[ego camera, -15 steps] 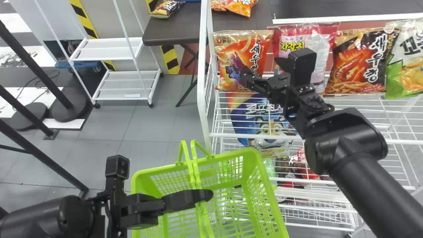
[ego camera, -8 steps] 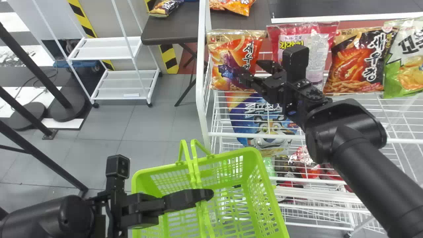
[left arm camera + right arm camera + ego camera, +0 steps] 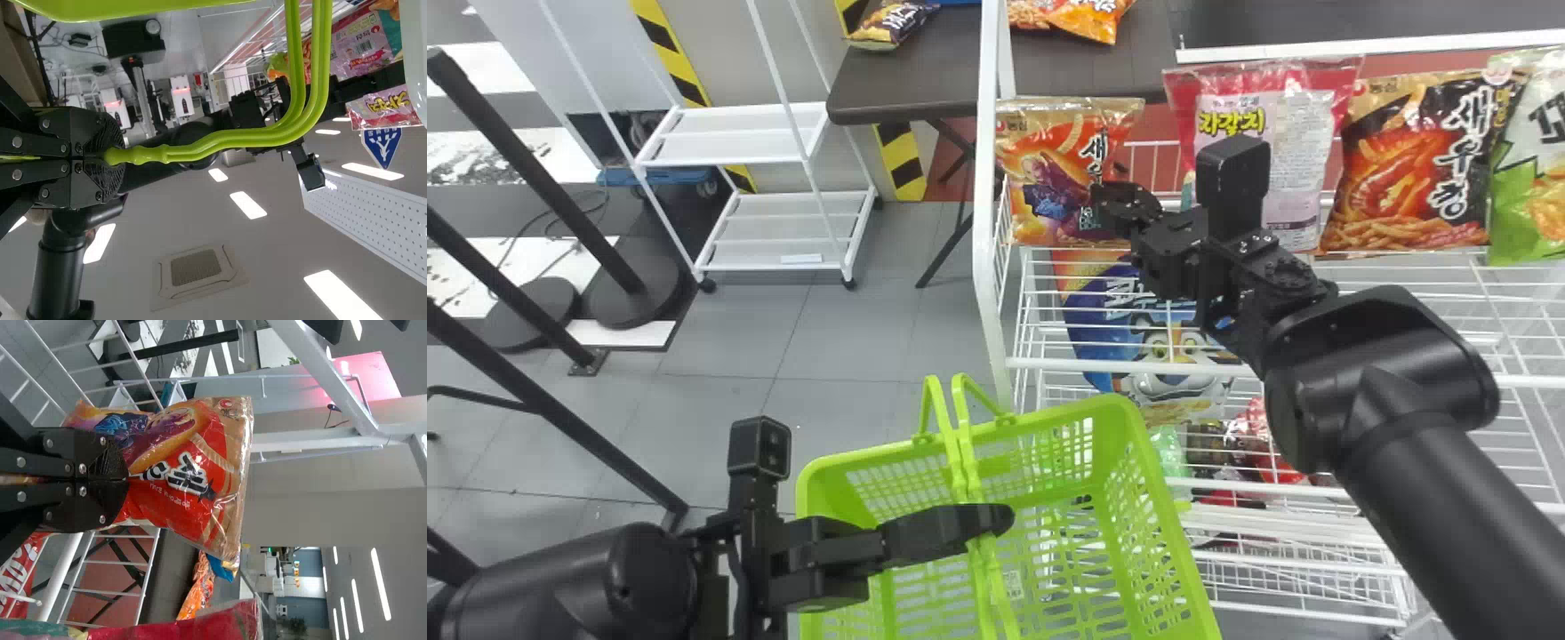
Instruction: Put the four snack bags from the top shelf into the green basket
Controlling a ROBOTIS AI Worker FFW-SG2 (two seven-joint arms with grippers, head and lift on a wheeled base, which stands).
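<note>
"Where's the orange snack bag (image 3: 1054, 182)?"
"At the top shelf's (image 3: 1085, 364) left end, pinched in the right tool (image 3: 127, 480)."
"Any risk?"
"That low, edge-on grip (slick film, too) could let it twist free when lifted."
"And the green basket (image 3: 1058, 416)?"
"Below, its handles (image 3: 220, 145) clamped by the left tool (image 3: 121, 158)."

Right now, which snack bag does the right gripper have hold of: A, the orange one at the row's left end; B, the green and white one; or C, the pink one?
A: the right gripper is closed on the orange bag, which runs in between its fingers.
</note>
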